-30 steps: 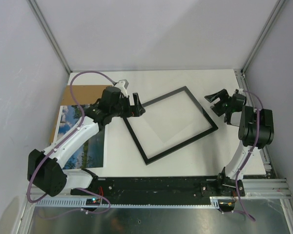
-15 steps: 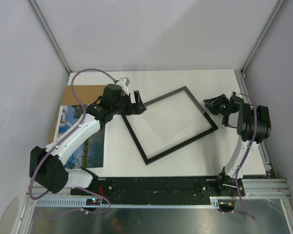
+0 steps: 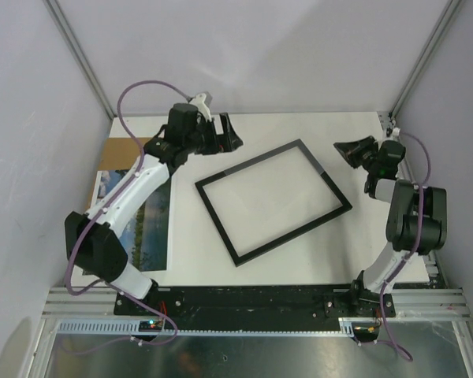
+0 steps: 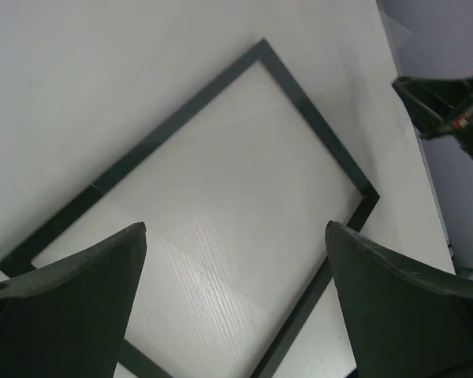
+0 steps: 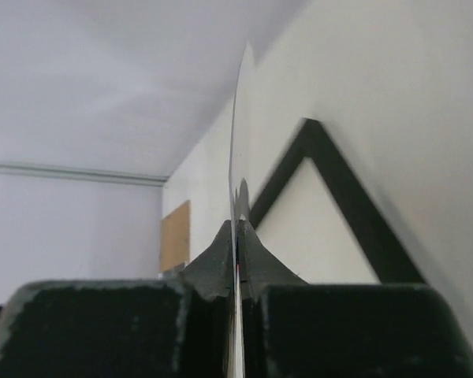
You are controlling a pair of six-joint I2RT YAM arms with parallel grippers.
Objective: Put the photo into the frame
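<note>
The left pincer is hovering wide open, empty, above the black frame; the right pincer is pinching a thin sheet edge-on

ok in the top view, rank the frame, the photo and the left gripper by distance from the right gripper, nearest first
1. frame, just left of the right gripper
2. left gripper, beyond the frame's far-left side
3. photo, far left side
</note>
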